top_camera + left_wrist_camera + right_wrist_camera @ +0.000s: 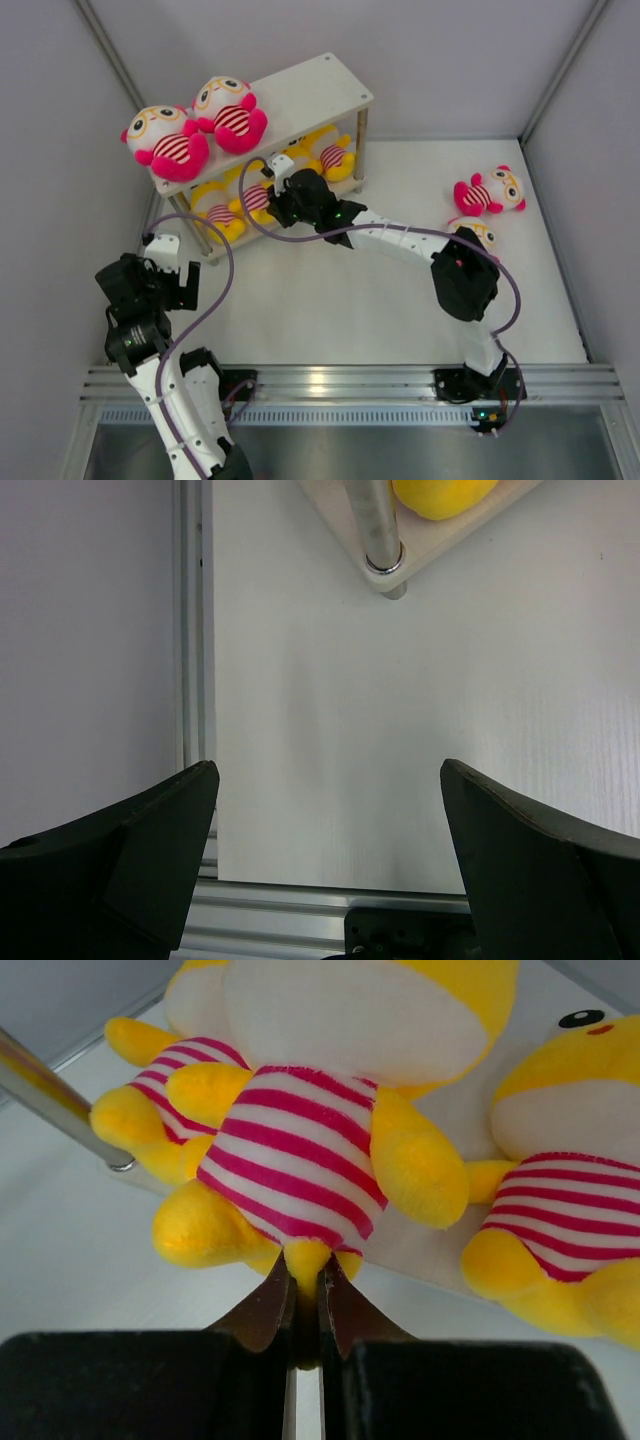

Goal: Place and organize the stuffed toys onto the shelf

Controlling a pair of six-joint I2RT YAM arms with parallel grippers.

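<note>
The white two-tier shelf (310,90) stands at the back left. Two pink stuffed toys (165,142) (232,113) sit on its top board. Yellow toys sit on the lower board, one at the left (214,216) and two at the right (330,156). My right gripper (277,197) is shut on the bottom tip of a fourth yellow toy (290,1160) at the lower board's front edge, between the other three (570,1190) (140,1070). Two pink toys lie on the table at the right. My left gripper (330,810) is open and empty.
The shelf's near-left leg (378,530) and board corner show in the left wrist view, with the side wall and its aluminium rail (192,630) to the left. Grey walls enclose the table on three sides. The right arm's elbow (462,275) partly covers one of the loose pink toys.
</note>
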